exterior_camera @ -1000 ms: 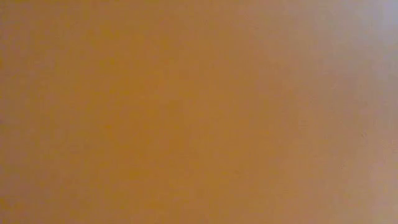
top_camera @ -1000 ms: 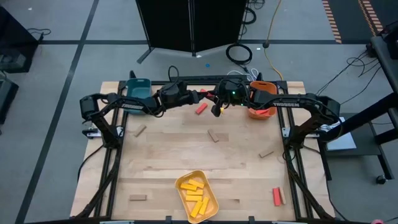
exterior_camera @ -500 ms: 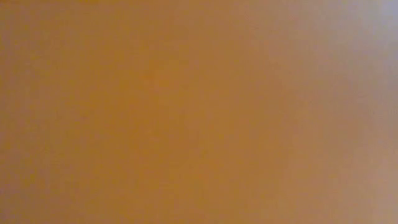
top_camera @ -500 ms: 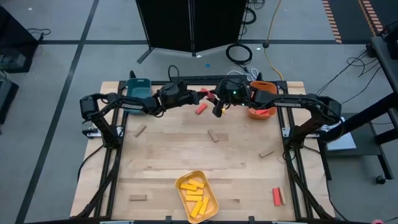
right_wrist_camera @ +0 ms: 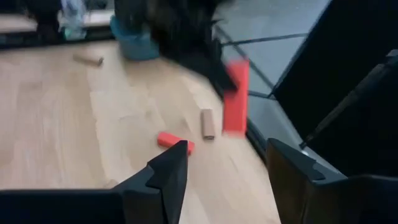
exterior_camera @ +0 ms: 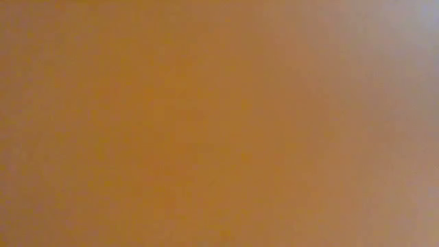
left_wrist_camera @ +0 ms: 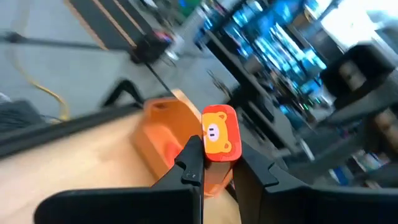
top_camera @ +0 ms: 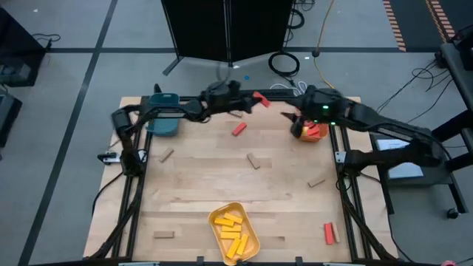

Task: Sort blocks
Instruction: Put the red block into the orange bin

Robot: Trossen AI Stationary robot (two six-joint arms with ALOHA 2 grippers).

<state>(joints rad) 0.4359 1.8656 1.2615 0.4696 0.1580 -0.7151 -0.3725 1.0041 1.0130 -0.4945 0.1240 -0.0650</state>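
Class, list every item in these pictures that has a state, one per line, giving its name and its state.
Left gripper: shut on a red block, held above the table's far edge.
Right gripper: open, empty, by the orange tray.
Yellow tray: holds yellow blocks.
Teal tray: contents hidden.
Red block near the middle: lying loose on the table.

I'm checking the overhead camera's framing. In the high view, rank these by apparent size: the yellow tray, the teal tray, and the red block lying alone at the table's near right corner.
1. Yellow rectangular tray, holding yellow blocks.
2. Teal rectangular tray, partly covered by the left arm, so its full extent is unsure.
3. Red rectangular block, far smaller than either tray.
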